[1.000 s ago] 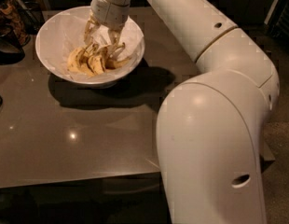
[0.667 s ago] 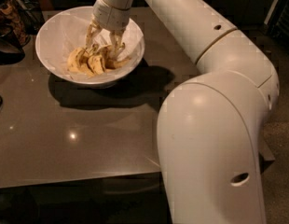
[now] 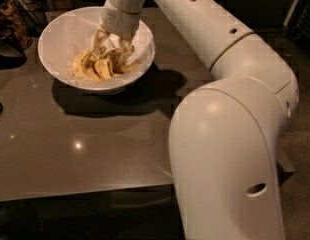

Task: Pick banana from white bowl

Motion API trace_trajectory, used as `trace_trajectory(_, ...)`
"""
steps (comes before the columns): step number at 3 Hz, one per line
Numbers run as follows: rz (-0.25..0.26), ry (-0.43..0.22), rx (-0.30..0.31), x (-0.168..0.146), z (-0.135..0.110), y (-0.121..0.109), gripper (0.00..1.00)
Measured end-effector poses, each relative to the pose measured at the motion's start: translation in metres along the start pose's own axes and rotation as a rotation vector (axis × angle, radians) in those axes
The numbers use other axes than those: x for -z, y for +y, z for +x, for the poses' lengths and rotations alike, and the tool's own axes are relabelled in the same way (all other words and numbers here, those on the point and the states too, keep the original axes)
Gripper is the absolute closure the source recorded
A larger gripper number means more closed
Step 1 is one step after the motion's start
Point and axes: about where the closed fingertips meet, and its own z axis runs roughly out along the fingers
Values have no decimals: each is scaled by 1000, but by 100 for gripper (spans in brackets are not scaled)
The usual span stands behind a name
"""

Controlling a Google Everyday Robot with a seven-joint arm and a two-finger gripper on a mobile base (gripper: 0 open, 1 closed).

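Observation:
The white bowl (image 3: 51, 30) stands at the back left of the dark table, lined with white paper. Several spotted yellow bananas lie in it. The banana (image 3: 108, 67) lies curved in the middle of the pile. My gripper (image 3: 113, 46) reaches down into the bowl from above, right over the pile. It is open, with one finger (image 3: 98, 38) on the left and the other on the right of the bananas' upper ends. The fingertips are down among the fruit, and the pile hides whether they touch the banana.
A dark round vessel (image 3: 7, 52) and a wire rack (image 3: 25, 9) stand at the table's left edge. My large white arm (image 3: 230, 134) fills the right half of the view. The table's (image 3: 95, 144) front edge runs along the bottom.
The gripper has stayed in the bowl over the bananas, shifting only slightly. The bananas and the bowl have not moved.

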Motion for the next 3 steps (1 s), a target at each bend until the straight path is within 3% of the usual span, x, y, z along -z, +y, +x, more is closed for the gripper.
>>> trace_trajectory(2,17,-26,1,-11,1,4,46)
trace_trajectory(3,21,-21,4,-12,1,3,65)
